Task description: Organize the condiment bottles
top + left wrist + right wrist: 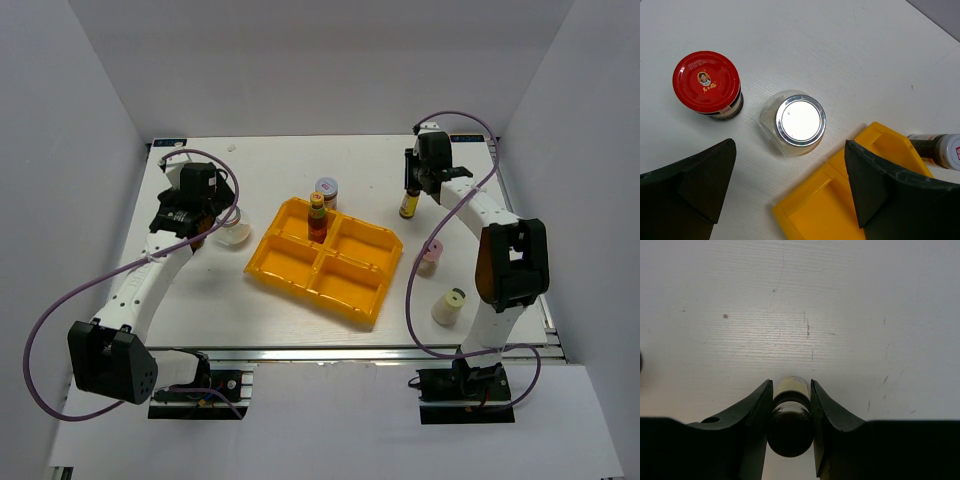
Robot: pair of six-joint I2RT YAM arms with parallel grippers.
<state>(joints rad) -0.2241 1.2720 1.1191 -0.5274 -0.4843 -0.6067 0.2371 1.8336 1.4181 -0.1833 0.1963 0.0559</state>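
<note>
My left gripper [790,145] is open and empty above the table, just left of the yellow tray. A clear glass jar with a silver lid [799,121] stands just ahead of it, and a red-capped jar [706,82] stands to that jar's left. My right gripper [791,385] is shut on a slim brown bottle [790,420], which is upright at the back right [408,204]. A slim red bottle [317,218] stands in the tray's back-left compartment. A silver-lidded jar [326,190] stands behind the tray. Pink-capped [429,257] and pale-yellow-capped [449,306] bottles stand to its right.
The yellow four-compartment tray [345,290] lies at an angle in the middle of the white table; its other three compartments hold nothing. Grey walls enclose the table on three sides. Purple cables loop off both arms.
</note>
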